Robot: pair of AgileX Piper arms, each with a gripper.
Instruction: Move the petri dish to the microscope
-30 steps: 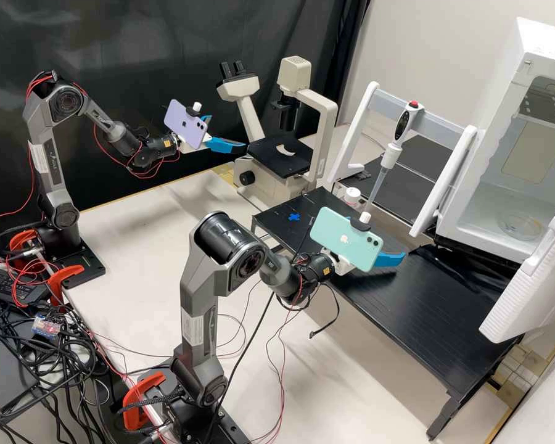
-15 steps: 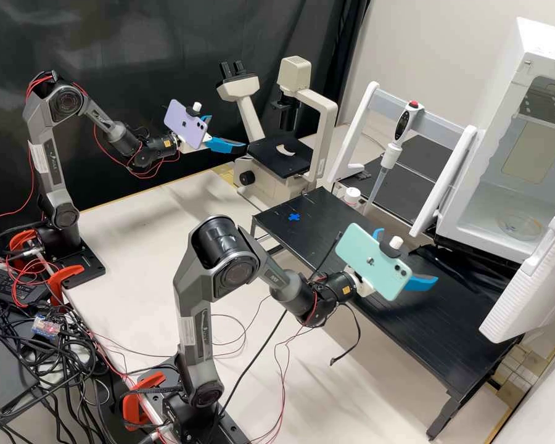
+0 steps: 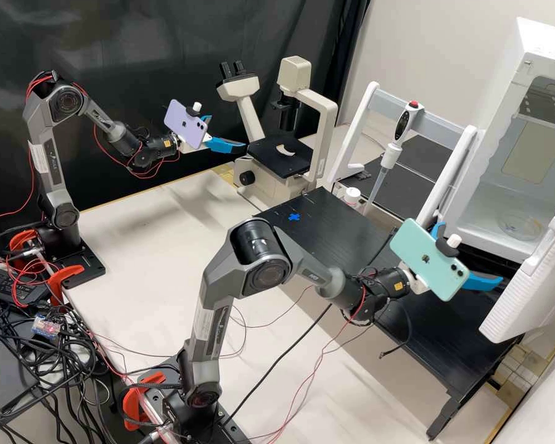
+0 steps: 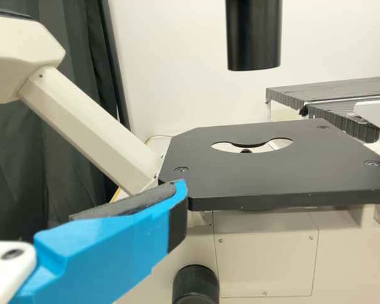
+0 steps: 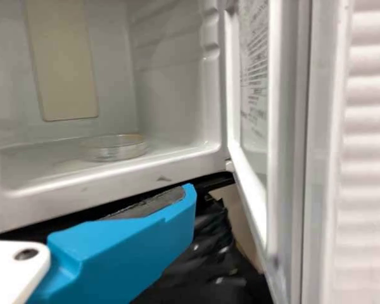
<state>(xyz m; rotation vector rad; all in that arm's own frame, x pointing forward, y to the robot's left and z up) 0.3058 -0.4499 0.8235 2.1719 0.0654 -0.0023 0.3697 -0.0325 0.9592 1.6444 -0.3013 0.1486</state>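
Print ran in small rows on the inner face of the open door, beside and beyond the right fingers. Each phone had a mark on its back: the green one over the right fingers, the purple one over the left fingers.

The dish lay flat on the floor of the white box, ahead of the right fingers and apart from them, past the box's front edge. It was round, clear and shallow. The microscope stood well apart from the right fingers and ahead of the left ones, its black stage near their tips. From these angles I couldn't tell how much of a gap was left there.

The right fingers stood wide, just outside the box, one dark pad bare to view. The left fingers stood wide too, held out level with the stage.

The black worktop ran beneath the right fingers, with a blue cross on its part nearer the microscope. Between the two pairs of fingers, farther back, an upright pipette hung in its white stand, and a white-topped tub stood near its tip.
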